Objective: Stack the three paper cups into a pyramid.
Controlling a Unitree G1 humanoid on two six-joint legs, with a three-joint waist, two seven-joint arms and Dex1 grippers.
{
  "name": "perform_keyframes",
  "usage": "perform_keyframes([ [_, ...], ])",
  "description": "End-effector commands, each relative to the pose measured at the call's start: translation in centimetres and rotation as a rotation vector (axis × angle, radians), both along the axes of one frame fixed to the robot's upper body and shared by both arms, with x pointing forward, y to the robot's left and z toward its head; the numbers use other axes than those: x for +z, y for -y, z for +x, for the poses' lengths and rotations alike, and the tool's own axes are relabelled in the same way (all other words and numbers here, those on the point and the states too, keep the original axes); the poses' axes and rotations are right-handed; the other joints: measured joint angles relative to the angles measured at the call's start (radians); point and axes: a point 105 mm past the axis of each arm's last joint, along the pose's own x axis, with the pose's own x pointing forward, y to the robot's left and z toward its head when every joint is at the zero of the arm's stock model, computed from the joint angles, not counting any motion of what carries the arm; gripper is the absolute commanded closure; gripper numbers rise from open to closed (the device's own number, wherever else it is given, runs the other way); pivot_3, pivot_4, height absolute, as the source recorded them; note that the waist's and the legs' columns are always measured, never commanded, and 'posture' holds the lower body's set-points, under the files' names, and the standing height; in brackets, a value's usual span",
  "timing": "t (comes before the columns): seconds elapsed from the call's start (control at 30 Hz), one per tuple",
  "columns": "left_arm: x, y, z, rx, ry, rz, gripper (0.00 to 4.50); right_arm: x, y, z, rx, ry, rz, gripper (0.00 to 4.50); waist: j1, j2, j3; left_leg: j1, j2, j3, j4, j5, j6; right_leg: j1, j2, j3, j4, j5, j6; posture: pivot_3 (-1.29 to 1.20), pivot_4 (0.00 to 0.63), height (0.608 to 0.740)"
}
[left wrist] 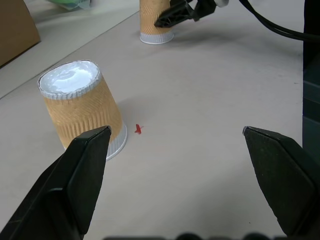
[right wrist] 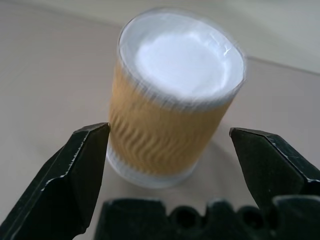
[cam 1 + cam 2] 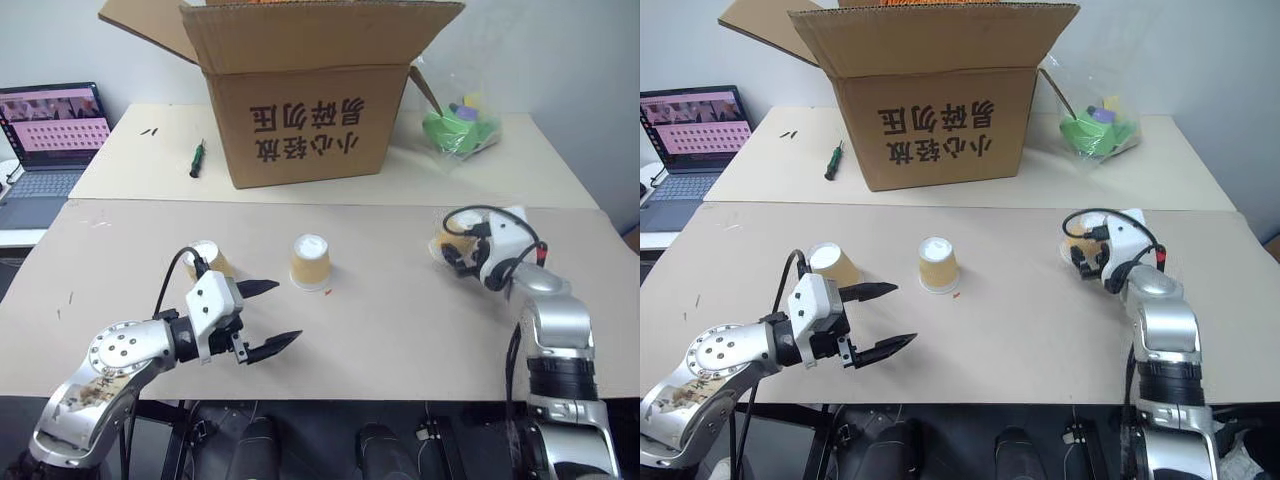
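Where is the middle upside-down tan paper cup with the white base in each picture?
Left eye view: the middle tan paper cup stands at table centre, before the cardboard box.
Right eye view: same spot, slightly further left.
Left wrist view: beside one black finger.
Right wrist view: a different cup.
Shared landmark: the red fleck beside it.

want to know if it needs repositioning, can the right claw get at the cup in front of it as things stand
Probably yes. The right claw stands open, and the upside-down cup sits on the table between its fingers' lines, just ahead of the tips. Nothing lies between them.
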Motion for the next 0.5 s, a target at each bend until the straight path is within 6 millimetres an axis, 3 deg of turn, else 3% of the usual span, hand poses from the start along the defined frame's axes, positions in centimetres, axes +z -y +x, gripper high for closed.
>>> perform_keyframes([
  [0.03, 0.6, 0.1, 0.0, -0.007, 0.033, 0.000, 0.00, 2.8, 1.1, 0.7, -0.070, 0.123, 0.084, 0.03, 0.000, 0.000, 0.000, -0.001, 0.000, 0.000, 0.000, 0.000, 0.000, 0.000, 0.000, 0.000, 0.000, 0.000, 0.000, 0.00, 0.150, 0.705],
  [0.2, 0.5, -0.1, 0.1, 0.003, 0.034, 0.003, 0.00, 3.2, 0.1, 2.2, -0.071, 0.144, 0.197, 0.03, -0.005, 0.000, 0.000, 0.000, 0.000, -0.001, 0.000, 0.000, 0.000, 0.000, 0.000, 0.000, 0.000, 0.000, 0.000, 0.00, 0.150, 0.705],
  [0.5, 0.5, -0.3, 0.1, 0.022, 0.040, 0.000, 0.00, 3.1, 0.8, 3.7, -0.117, 0.156, 0.233, 0.03, -0.004, 0.001, 0.000, -0.001, 0.000, -0.001, 0.000, 0.000, 0.000, 0.000, 0.000, 0.000, 0.000, 0.000, 0.000, 0.00, 0.150, 0.705],
])
